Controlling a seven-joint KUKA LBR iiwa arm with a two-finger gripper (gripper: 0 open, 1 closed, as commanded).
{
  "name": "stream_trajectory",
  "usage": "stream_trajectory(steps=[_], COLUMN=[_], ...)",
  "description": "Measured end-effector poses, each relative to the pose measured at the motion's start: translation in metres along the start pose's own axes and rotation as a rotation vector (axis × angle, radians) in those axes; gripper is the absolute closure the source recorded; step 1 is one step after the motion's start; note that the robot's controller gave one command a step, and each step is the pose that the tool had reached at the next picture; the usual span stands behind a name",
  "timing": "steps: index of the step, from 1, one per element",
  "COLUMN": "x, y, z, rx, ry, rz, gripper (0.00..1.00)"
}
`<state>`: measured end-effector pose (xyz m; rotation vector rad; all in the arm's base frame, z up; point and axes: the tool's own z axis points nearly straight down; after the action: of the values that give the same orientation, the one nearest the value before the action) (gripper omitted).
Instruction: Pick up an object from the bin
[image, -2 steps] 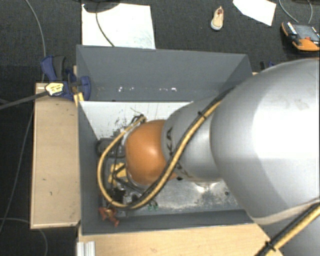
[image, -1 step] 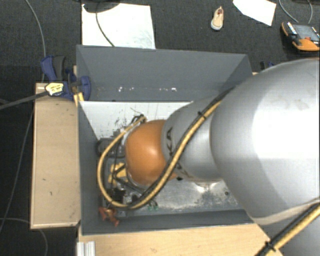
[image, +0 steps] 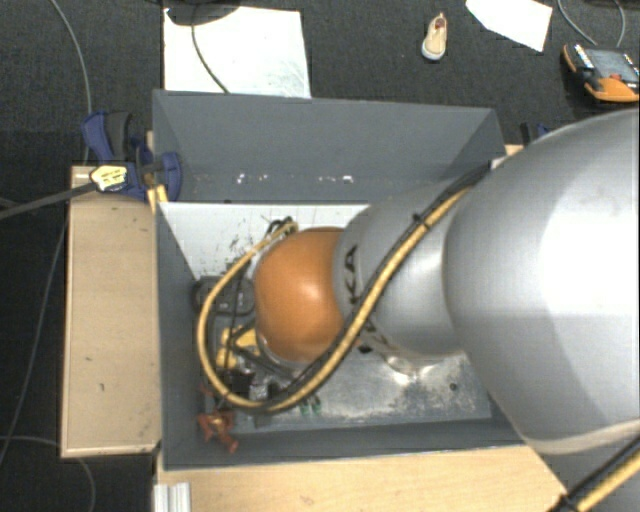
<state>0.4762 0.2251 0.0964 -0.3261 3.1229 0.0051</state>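
— What lay in the grey bin (image: 330, 150)?
— One small reddish-brown thing (image: 216, 427), in its lower-left corner.
— And the tool (image: 243, 383)?
— Low at the bin's left end, under the orange wrist cover (image: 298, 290), just above that thing. Its opening could not be told.

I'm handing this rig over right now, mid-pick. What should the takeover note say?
Gripper: down in the lower-left corner of the bin, below the orange wrist cover; grasp cannot be told.
Things: a small reddish-brown piece lies in that corner beside it; a green bit by the lower wall.
Done: arm is down in the bin.
Left: confirm a grasp, lift out.
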Motion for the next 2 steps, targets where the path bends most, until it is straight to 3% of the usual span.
stream_trajectory(steps=[1,2], x=[0.0,0.0005], y=[0.0001,0.0], z=[-0.0544,-0.0503], rx=[0.0,0.0], ry=[0.001,0.004], rz=[0.004,0.005], gripper=[1.0,1.0])
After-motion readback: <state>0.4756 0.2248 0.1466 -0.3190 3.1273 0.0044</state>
